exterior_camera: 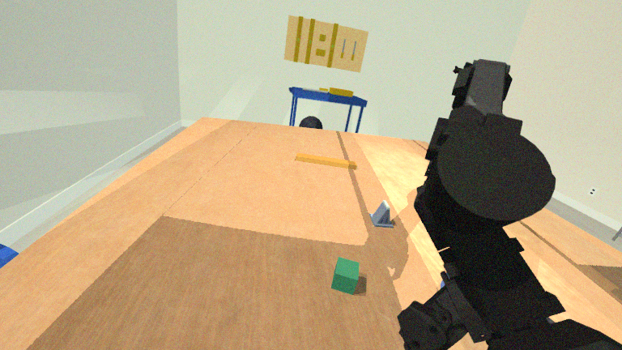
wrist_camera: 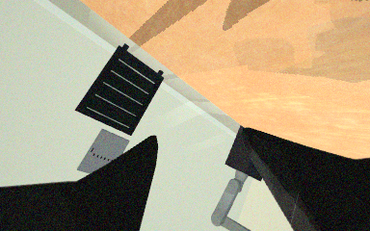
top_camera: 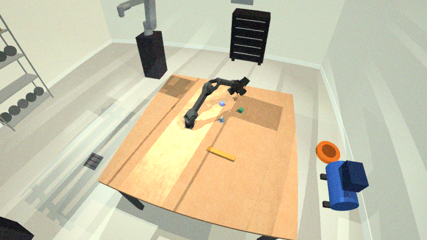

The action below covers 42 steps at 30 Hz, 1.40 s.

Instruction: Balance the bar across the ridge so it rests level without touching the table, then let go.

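The yellow-orange bar (top_camera: 221, 153) (exterior_camera: 325, 161) lies flat on the wooden table (top_camera: 220, 190), well apart from the ridge. The small grey ridge (top_camera: 222, 119) (exterior_camera: 381, 215) stands on the table with nothing across its top. My gripper (top_camera: 236, 92) (wrist_camera: 199, 137) is open, with nothing between its fingers. It is raised near the table's far edge in the top view, beyond the ridge and far from the bar. Neither bar nor ridge shows in the wrist view. In the exterior view the arm fills the right side, and its fingers cannot be made out.
A green cube (top_camera: 241, 110) (exterior_camera: 344, 277) stands near the ridge. A blue-violet cube (top_camera: 222, 103) stands close to the arm and is almost hidden behind it in the exterior view. A black drawer cabinet (top_camera: 250, 36) (wrist_camera: 120, 90) stands beyond the table's far edge.
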Tool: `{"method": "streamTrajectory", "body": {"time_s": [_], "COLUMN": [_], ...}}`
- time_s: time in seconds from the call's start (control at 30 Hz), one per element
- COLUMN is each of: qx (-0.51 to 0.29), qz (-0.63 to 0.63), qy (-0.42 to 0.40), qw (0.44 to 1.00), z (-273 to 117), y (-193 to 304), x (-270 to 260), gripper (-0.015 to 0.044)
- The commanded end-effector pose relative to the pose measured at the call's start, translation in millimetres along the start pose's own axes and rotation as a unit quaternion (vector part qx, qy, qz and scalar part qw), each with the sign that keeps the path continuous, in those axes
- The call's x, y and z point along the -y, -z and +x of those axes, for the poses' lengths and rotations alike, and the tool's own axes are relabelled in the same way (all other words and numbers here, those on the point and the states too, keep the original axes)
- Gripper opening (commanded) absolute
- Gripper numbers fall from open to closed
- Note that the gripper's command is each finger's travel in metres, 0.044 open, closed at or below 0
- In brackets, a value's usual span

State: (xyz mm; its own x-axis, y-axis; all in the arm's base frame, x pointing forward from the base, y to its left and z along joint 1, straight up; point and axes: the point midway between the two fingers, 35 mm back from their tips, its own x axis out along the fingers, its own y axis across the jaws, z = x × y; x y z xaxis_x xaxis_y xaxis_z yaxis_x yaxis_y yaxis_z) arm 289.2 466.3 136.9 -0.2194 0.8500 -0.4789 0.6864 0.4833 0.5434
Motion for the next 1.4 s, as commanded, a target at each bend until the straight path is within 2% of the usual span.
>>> {"method": "streamTrajectory", "body": {"time_s": [0.0, 0.13, 0.63, 1.37], "qx": [0.031, 0.043, 0.178, 0.349], "qz": [-0.013, -0.018, -0.086, -0.158], "qy": [-0.009, -0.033, -0.042, 0.044], "qw": [0.999, 0.998, 0.979, 0.923], "z": [-20, -44, -142, -299], "y": [-23, -38, -115, -191], "x": [0, -6, -1, 60], "gripper": [0.0315, 0.0315, 0.0315, 0.0315]}}
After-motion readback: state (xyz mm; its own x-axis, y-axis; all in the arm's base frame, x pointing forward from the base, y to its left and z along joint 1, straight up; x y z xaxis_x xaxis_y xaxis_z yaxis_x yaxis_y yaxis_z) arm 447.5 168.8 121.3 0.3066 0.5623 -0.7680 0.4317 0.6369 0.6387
